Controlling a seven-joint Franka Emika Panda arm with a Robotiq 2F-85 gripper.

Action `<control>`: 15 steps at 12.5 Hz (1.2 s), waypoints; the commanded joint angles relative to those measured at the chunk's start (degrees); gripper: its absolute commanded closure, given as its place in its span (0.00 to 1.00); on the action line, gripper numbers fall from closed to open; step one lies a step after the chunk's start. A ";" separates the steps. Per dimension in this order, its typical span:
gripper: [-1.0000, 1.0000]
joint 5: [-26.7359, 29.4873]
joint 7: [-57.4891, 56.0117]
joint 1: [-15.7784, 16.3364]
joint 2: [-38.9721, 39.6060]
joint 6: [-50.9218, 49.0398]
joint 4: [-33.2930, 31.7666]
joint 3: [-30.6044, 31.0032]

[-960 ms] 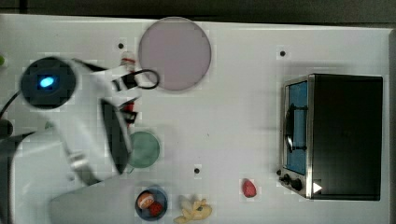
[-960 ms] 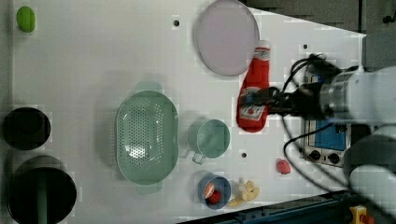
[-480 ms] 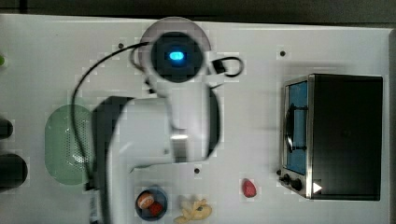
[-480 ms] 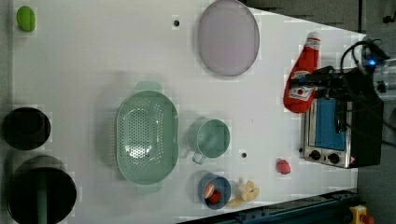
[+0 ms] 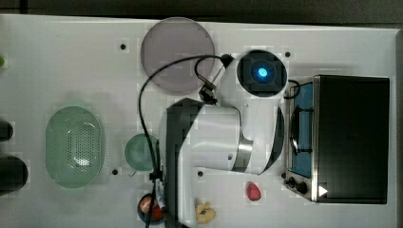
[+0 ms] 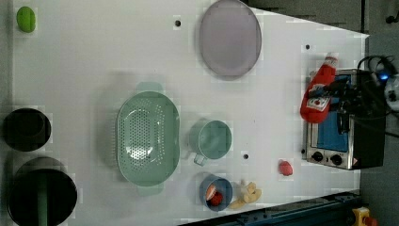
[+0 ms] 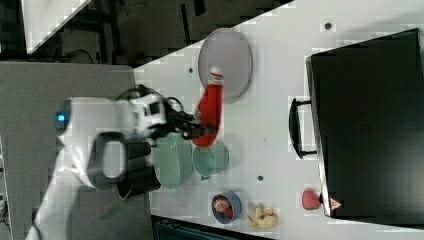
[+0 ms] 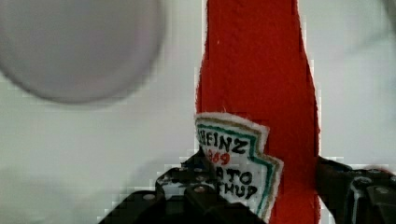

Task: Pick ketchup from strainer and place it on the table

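A: Currently, where is the small red squeeze bottle of ketchup [image 6: 319, 89] held?

B: It is clamped near its base by the black gripper [image 7: 200, 131], jaws part-closed on the body, raised off the large white table [image 6: 94, 56], well clear of the pale green perforated plastic strainer [image 6: 148, 138], beside the silver-and-black toaster oven [image 6: 346, 122].

A: How should placement be done?

B: Bare tabletop away from the oven should be chosen; the bottle should be lowered until supported, then released.

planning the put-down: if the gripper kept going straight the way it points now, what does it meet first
Probably the white table. The gripper points down, shut on the ketchup, and the wrist view shows bare tabletop beneath the bottle, with the grey-lilac plate off to one side. Height above the surface is unclear.
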 commanded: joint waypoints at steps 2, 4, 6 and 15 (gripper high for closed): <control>0.39 -1.23 -3.16 1.52 1.80 7.53 -7.49 0.25; 0.39 -2.19 -3.17 1.49 3.57 12.75 -10.30 0.10; 0.39 -2.34 -3.17 1.45 6.21 16.58 -11.75 -0.13; 0.00 -1.96 -3.00 1.42 4.42 15.17 -8.81 -0.30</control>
